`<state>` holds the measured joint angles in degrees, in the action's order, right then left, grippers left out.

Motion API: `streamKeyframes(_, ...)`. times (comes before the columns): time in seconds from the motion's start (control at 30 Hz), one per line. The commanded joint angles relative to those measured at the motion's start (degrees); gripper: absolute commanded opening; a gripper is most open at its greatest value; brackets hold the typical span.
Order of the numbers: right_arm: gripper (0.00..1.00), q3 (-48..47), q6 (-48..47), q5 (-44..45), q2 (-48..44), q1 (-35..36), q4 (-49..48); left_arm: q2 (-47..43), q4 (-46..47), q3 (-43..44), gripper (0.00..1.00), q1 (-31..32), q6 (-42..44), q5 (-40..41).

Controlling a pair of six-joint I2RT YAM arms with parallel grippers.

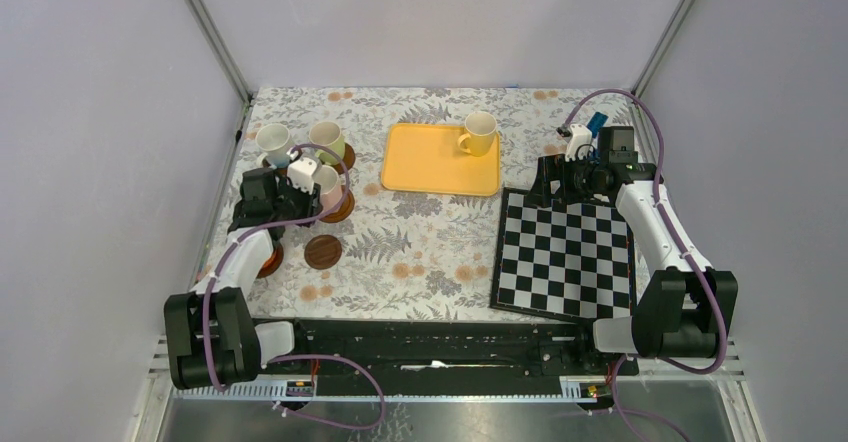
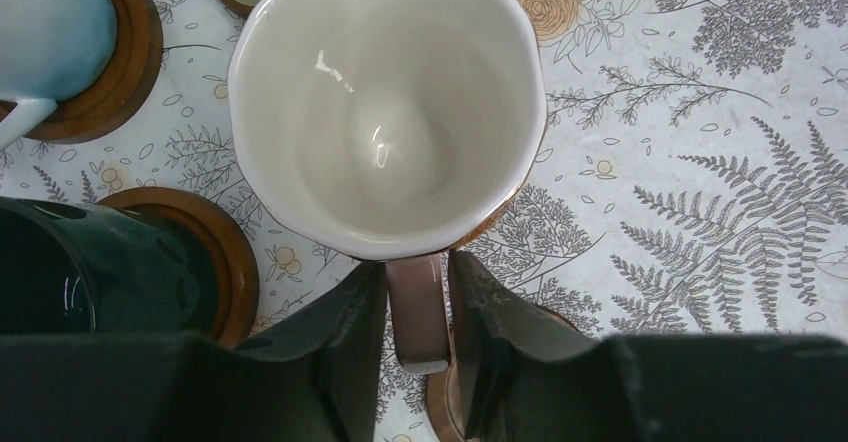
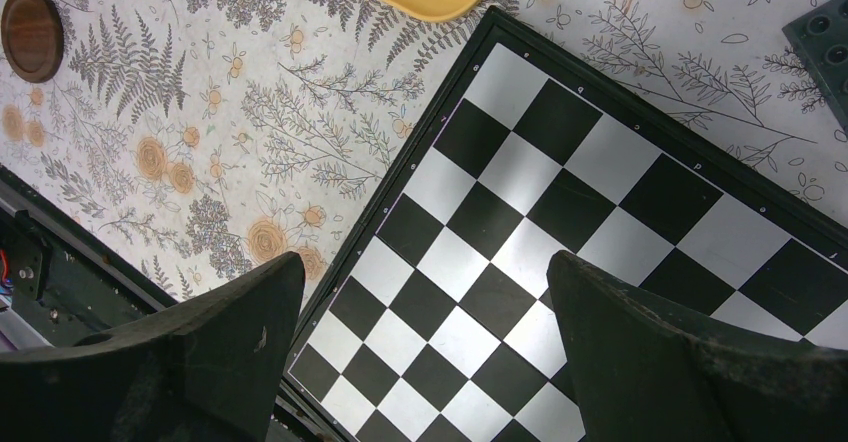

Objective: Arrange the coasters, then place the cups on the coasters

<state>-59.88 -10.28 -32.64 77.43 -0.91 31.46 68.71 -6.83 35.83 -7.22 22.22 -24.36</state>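
Note:
The pink cup (image 2: 385, 112) stands on a coaster (image 2: 505, 212), seen from straight above. Its handle (image 2: 418, 307) lies between the fingers of my left gripper (image 2: 415, 262); the jaws stand narrowly apart and a strip of cloth shows beside the handle. Next to it stand a dark green cup (image 2: 60, 272) on a coaster (image 2: 215, 252), a pale blue cup (image 1: 272, 140) and a light green cup (image 1: 327, 139), each on a coaster. An empty coaster (image 1: 323, 252) lies nearer. The yellow cup (image 1: 480, 132) is on the tray. My right gripper (image 3: 425, 302) hangs open over the chequered board.
The yellow tray (image 1: 425, 167) lies at the back middle. A black-and-white chequered board (image 1: 565, 252) covers the right side. Another coaster (image 1: 270, 259) lies partly under my left arm. A dark studded block (image 3: 825, 42) sits beyond the board.

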Motion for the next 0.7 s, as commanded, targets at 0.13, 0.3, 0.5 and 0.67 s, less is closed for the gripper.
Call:
streamKeyframes(0.13,0.98,-0.7,-0.4,-1.4,-0.1,-0.3,0.7,2.4,5.1,1.4,0.19,-0.3,-0.4,-2.0)
streamKeyframes(0.3,0.98,-0.7,-0.8,-1.2,-0.1,-0.2,0.8,4.4,6.6,1.6,0.15,-0.3,-1.0,-2.6)
streamKeyframes(0.5,0.98,-0.5,-1.4,-0.3,-0.6,-0.2,1.1,5.0,4.1,3.4,0.14,-0.6,-0.8,-1.4)
streamKeyframes(0.67,0.98,-0.6,-1.3,-0.5,-0.4,-0.3,0.9,2.3,1.2,4.1,0.1,-0.9,-0.3,-2.3)
